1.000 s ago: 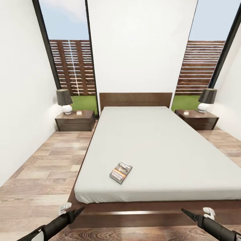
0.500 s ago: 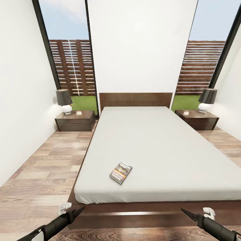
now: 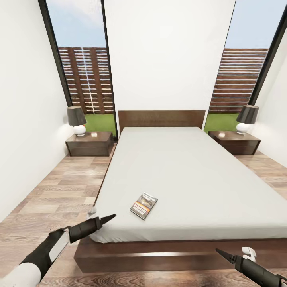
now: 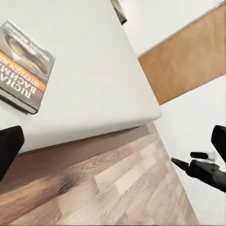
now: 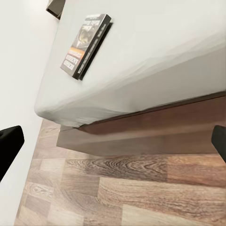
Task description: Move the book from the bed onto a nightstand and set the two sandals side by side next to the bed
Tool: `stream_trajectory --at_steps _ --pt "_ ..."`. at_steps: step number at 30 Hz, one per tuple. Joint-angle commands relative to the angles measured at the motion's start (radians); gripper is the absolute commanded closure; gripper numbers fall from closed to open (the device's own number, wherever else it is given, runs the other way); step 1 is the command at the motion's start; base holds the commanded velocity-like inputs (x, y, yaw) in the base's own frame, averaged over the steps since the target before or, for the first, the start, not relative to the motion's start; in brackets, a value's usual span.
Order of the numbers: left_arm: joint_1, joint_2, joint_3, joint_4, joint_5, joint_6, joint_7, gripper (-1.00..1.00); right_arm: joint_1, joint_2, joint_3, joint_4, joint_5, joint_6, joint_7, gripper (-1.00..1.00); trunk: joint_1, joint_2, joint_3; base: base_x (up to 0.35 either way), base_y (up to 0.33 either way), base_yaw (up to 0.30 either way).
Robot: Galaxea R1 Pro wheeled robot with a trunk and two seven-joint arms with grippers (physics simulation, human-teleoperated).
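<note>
You had the left claw (image 3: pixel 111 216) at the bed (image 3: pixel 199 175) corner, apparently spread, the book (image 3: pixel 144 205) lying flat just ahead of it, so a low, level approach suited.

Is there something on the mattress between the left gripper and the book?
No. In the head view, only bare grey mattress of the bed lies between the left gripper and the book.
</note>
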Motion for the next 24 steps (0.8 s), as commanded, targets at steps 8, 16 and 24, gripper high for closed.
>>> stream_trajectory --at_steps 8,16,24 --pt "-0.001 0.003 0.005 -0.196 0.012 0.216 0.008 -1.0 -0.002 -0.001 0.008 0.003 -0.008 0.001 0.012 -1.0 0.0 -0.001 -0.001 0.0 0.0 0.0" --pt "-0.001 -0.001 0.007 -0.205 0.011 0.223 0.01 -1.0 -0.003 -0.036 -0.003 -0.169 -0.015 0.305 0.139 -1.0 0.0 -0.001 -0.001 0.0 0.0 0.0" --pt "-0.001 -0.004 0.004 -0.205 0.01 0.19 0.032 -1.0 -0.003 -0.083 -0.006 -0.638 -0.011 0.82 0.246 -1.0 0.0 -0.001 -0.001 0.0 0.0 0.0"
